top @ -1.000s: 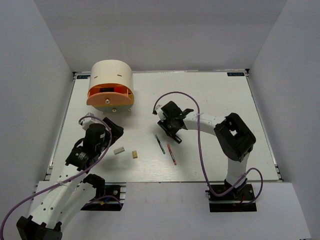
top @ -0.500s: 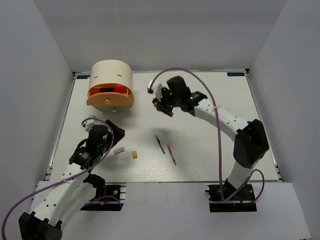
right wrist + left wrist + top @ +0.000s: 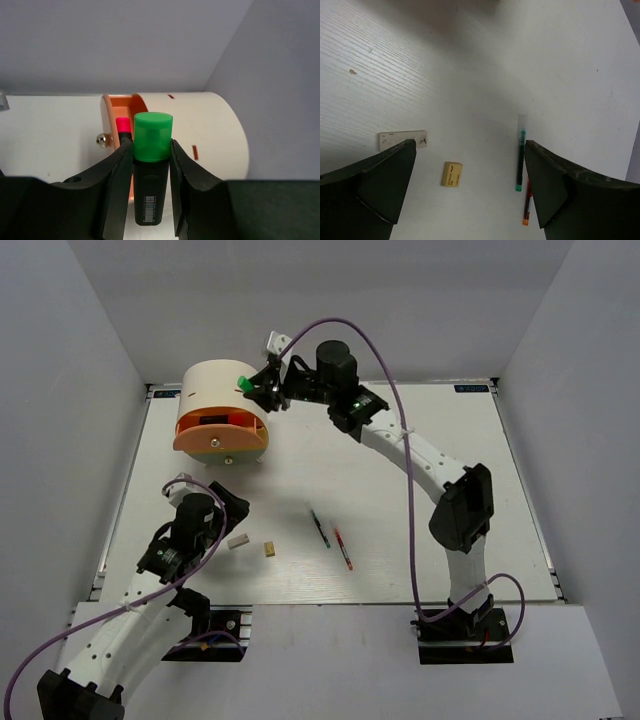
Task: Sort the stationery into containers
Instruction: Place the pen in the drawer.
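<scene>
From the top camera, the right hand (image 3: 256,390) stretched far over the back of the white counter (image 3: 430,460), clenched on a short black highlighter with a green cap (image 3: 241,383). The highlighter sat at the hand's tip, cap outward, over the right edge of the top of the large cream cylindrical drum (image 3: 215,385). An orange half-round tray (image 3: 220,437) stuck out of the drum's front, with a grey-green tray (image 3: 225,451) under it. The left hand (image 3: 228,502) sat near the front left, released and holding nothing. A small grey block (image 3: 238,540) lay just beside it, with a small tan block (image 3: 269,549) next to that. A thin green pen (image 3: 320,528) and a thin red pen (image 3: 343,550) lay further right, well apart from both hands.

From the left wrist, the dark jaws stood wide apart with bare counter between them. The grey block lay just beside one jaw and the green pen just beside the other. The tan block lay between them, and the red pen's end was partly hidden.

From the right wrist, the jaws pressed both sides of the black barrel, with the green cap standing past their tips. Beyond it lay the drum and the orange tray, which held a pink-ended highlighter (image 3: 123,125) just left of the cap. A small metal knob (image 3: 102,140) showed on the tray's front.
</scene>
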Motion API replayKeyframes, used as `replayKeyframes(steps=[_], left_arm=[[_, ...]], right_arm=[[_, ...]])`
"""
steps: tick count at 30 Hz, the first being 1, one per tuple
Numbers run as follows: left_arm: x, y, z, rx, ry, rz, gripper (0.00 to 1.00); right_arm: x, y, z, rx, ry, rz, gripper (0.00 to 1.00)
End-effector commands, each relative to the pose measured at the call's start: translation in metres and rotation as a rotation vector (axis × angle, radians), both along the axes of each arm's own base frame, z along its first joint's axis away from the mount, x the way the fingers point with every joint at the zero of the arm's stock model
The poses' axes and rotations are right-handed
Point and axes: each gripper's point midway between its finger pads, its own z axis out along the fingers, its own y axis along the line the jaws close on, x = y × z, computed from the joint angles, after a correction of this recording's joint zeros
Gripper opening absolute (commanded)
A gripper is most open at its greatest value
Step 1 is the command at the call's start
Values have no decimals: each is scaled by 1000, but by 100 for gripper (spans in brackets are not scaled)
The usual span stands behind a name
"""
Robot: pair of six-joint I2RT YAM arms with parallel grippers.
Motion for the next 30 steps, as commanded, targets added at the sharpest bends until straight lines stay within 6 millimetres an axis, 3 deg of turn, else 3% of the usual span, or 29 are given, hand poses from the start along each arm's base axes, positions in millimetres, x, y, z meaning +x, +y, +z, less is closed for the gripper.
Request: replayKeyframes(steps=[1,9,30], left_arm=[[0,-4,-2,-12,8,-13,100],[1,-4,-1,-15,0,-13,100],[5,-11,-9,-8,24,-53,100]], right_arm=[[-16,21,46,185,-84,107,15],[-13,45,49,318,-113,139,13],[8,78,6,334,-43,120,13]])
